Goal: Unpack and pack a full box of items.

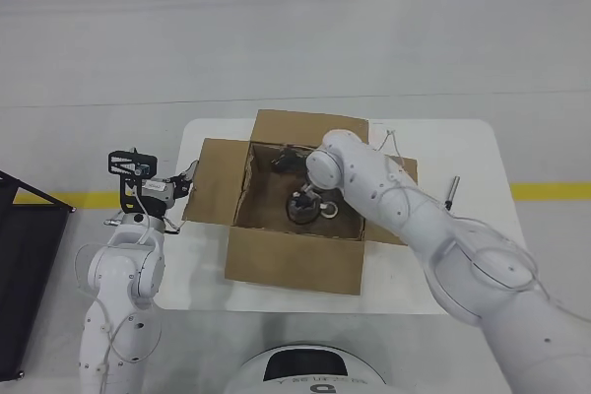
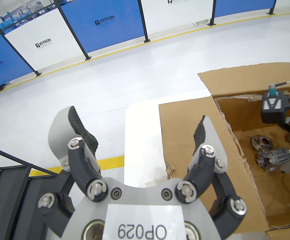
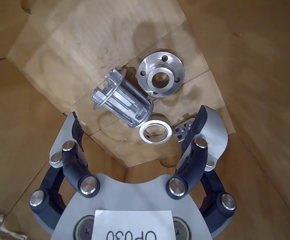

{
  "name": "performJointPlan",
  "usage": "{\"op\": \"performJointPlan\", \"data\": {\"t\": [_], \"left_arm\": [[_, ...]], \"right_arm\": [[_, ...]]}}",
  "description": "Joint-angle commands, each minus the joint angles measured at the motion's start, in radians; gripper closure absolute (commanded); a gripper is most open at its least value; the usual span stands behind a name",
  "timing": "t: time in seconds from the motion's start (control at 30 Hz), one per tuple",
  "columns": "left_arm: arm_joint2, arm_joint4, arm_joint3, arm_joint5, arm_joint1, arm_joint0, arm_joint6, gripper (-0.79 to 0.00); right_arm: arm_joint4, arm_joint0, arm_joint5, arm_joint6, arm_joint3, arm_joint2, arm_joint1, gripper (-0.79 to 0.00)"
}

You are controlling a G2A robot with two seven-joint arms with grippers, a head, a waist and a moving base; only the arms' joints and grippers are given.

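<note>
Right wrist view: the heavy-looking, likely slick silver metal cylinder [image 3: 122, 98] is best gripped mid-barrel by the empty, wide-open right tool [image 3: 138, 112].

Left pincer [image 2: 137, 113] and right pincer [image 3: 138, 111], both agape

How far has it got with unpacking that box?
Done: the box stands open. In hand: nothing yet; the right claw hangs open inside over the parts, the left claw is open outside. Left: the flange, slotted cylinder, ring and small block lie on the box floor.
</note>
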State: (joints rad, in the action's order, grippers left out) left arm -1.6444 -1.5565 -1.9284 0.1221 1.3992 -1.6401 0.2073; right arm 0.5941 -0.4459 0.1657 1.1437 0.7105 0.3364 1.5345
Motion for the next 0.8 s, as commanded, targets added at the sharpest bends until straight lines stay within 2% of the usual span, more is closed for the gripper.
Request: {"op": "performJointPlan", "data": {"t": [0.0, 0.1, 0.13, 0.23, 0.33, 0.4, 0.43, 0.5, 0.77], "left_arm": [[0.0, 0.0, 0.0, 0.0, 0.0, 0.0, 0.0, -0.785], [0.0, 0.0, 0.0, 0.0, 0.0, 0.0, 0.0, -0.785], [0.0, 0.0, 0.0, 0.0, 0.0, 0.0, 0.0, -0.785], [0.0, 0.0, 0.0, 0.0, 0.0, 0.0, 0.0, -0.785], [0.0, 0.0, 0.0, 0.0, 0.0, 0.0, 0.0, -0.785], [0.0, 0.0, 0.0, 0.0, 0.0, 0.0, 0.0, -0.785], [0.0, 0.0, 0.0, 0.0, 0.0, 0.0, 0.0, -0.785], [0.0, 0.0, 0.0, 0.0, 0.0, 0.0, 0.0, -0.785], [0.0, 0.0, 0.0, 0.0, 0.0, 0.0, 0.0, -0.785]], "right_arm": [[0.005, 0.004, 0.016, -0.005, -0.037, -0.012, 0.021, -0.723], [0.016, 0.009, 0.038, -0.01, -0.091, -0.029, 0.052, -0.606], [0.024, 0.01, 0.048, -0.016, -0.105, -0.036, 0.062, -0.523], [0.047, 0.008, 0.064, -0.024, -0.149, -0.055, 0.09, -0.388], [0.06, 0.01, 0.079, -0.038, -0.193, -0.064, 0.115, -0.332], [0.069, 0.014, 0.081, -0.038, -0.221, -0.068, 0.13, -0.256], [0.073, 0.016, 0.083, -0.041, -0.234, -0.07, 0.137, -0.191], [0.079, 0.022, 0.092, -0.05, -0.257, -0.07, 0.148, -0.009], [0.088, 0.064, 0.166, -0.114, -0.311, -0.044, 0.154, 0.0]]}}
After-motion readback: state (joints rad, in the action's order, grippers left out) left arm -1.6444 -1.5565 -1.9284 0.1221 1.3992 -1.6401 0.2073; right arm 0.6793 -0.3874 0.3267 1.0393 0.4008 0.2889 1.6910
